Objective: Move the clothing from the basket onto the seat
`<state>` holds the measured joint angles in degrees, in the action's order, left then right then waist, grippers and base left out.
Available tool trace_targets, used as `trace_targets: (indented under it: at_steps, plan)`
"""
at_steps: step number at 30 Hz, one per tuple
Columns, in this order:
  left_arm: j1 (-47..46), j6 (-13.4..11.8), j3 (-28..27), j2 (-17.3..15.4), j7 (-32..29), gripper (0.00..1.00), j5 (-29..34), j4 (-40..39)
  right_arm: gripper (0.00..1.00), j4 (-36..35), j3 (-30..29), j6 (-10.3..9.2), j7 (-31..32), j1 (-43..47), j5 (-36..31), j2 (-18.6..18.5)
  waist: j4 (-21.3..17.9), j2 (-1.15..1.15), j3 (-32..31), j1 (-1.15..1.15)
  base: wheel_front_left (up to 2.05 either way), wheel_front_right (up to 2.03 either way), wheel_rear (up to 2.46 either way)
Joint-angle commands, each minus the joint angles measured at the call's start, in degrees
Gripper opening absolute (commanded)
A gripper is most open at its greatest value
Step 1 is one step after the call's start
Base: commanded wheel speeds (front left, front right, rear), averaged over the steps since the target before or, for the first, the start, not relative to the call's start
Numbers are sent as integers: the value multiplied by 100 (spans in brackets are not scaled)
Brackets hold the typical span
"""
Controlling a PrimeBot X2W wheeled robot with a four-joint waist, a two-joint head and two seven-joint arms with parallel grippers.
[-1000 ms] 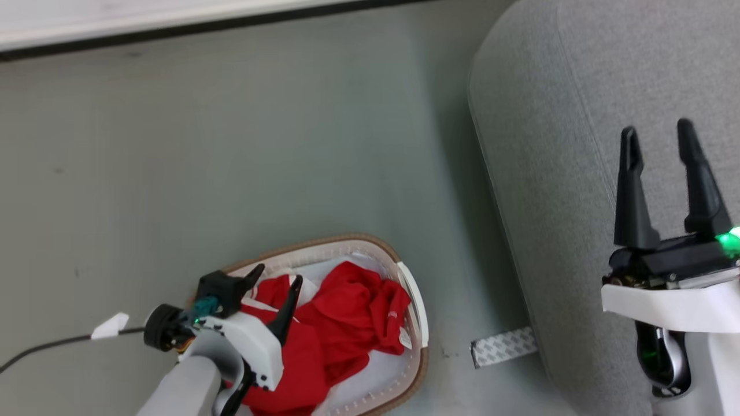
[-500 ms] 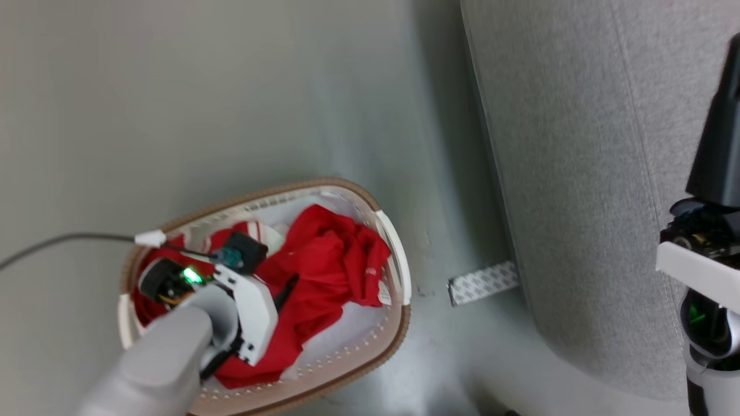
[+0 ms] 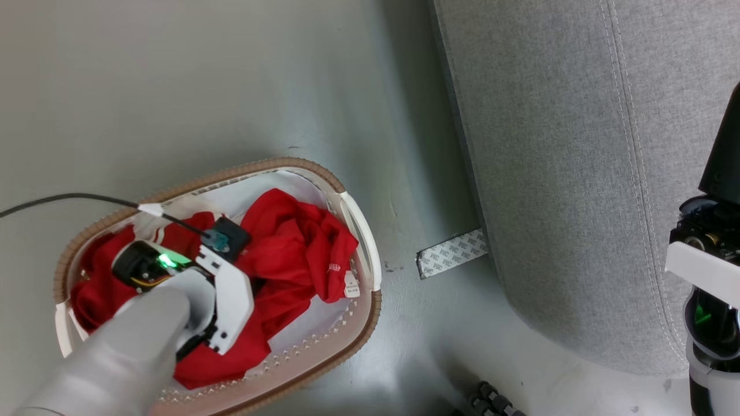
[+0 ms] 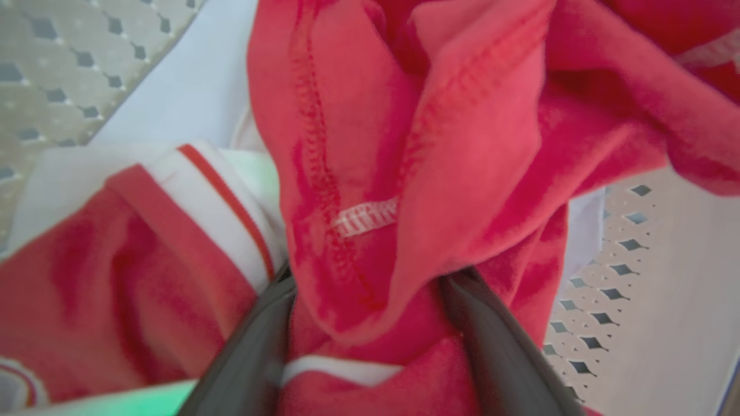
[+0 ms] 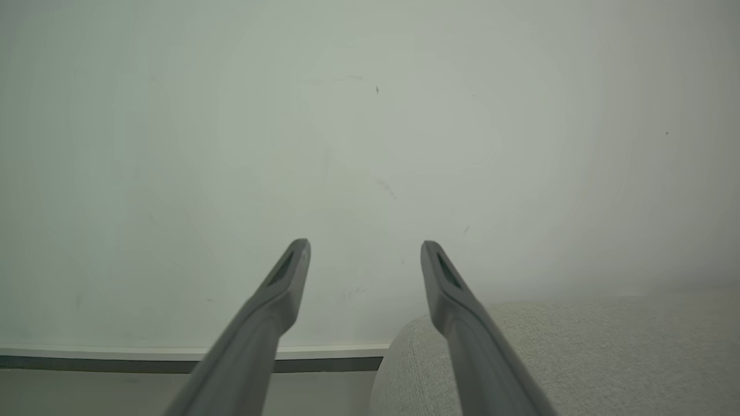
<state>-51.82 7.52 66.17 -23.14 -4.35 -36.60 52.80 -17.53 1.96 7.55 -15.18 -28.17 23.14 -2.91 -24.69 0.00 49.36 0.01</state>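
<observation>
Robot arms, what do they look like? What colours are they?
The left arm is a smooth pale grey tube ending in a white wrist shell with a green light and a thin black cable. The left end effector and right end effector each have two long, dark grey, tapering fingers.

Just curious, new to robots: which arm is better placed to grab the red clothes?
Left. The left gripper sits in the basket, open fingers straddling the clothing; the right gripper is over by the seat.
</observation>
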Motion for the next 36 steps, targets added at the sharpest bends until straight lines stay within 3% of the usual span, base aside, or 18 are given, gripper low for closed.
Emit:
trace_targets:
  at_steps: [1, 2, 3, 4, 5, 12, 23, 27, 36]
  plan:
    - [-59, -8, 99, -86, 31, 100, -90, 119, 100, 11, 25, -12, 4, -4, -20, 3, 16, 0, 3, -1, 8, 8, 8]
    - [-76, -8, 147, -89, 40, 76, -154, 159, 100, 10, 38, -12, 4, 3, -40, 3, 22, 0, 7, -1, 6, 6, 6]
    - [-94, -8, 206, -102, 48, 44, -213, 180, 100, 9, 47, -12, 4, 1, -53, 3, 27, 0, 11, -1, 3, 3, 3]
    - [-115, -8, 257, -115, 60, 4, -258, 186, 100, 9, 49, -12, 4, -4, -52, 3, 29, 0, 15, -1, 1, 1, 1]
    - [-131, -8, 306, -128, 74, 0, -289, 183, 100, 14, 49, -12, 4, -11, -54, 3, 29, 0, 15, -1, 0, 0, 0]
    - [-128, -8, 517, 0, 470, 0, -582, 118, 100, 133, 109, -12, 4, -57, -168, 2, 181, 0, -289, -1, 0, 0, 0]
    - [406, -8, 591, 571, 1700, 0, -1003, -57, 100, 641, 227, -13, 4, 288, -588, -1, 859, 0, -1955, -1, 0, 0, 0]
    - [619, -8, 566, 682, 1877, 0, -1093, -229, 100, 809, 266, -13, 4, 464, -667, -2, 1080, 0, -2439, -1, 0, 0, 0]
    - [1290, -140, -218, 677, 1952, 0, -842, -1320, 100, 1189, 304, -13, 4, 1042, -786, -4, 1692, 0, -3609, -1, 0, 0, 0]
